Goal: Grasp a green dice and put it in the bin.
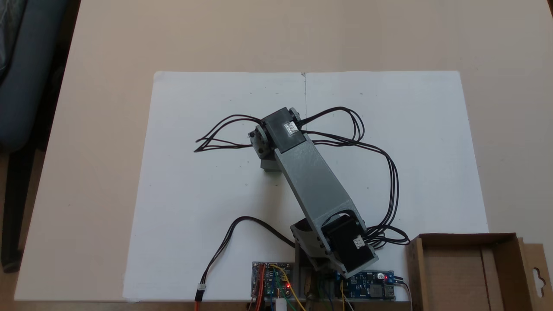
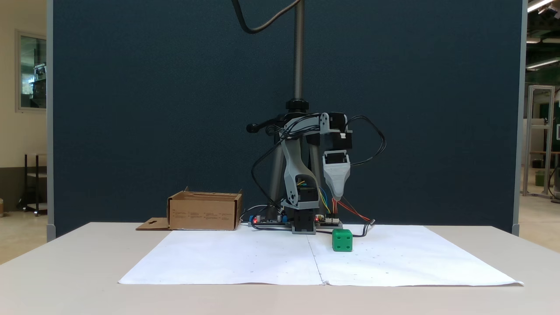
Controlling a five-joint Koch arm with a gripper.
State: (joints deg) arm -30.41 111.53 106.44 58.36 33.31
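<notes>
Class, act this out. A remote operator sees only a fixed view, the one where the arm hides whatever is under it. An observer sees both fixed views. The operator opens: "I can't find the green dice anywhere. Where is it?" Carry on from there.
Observer: The green dice sits on the white paper, just in front of the arm's base.
Operator: Is the gripper touching it yet?
Observer: No. The gripper points down, higher than the dice, with a clear gap between them.
Operator: And the bin's flap, is it raised?
Observer: No. The flap lies flat on the table beside the bin.
</notes>
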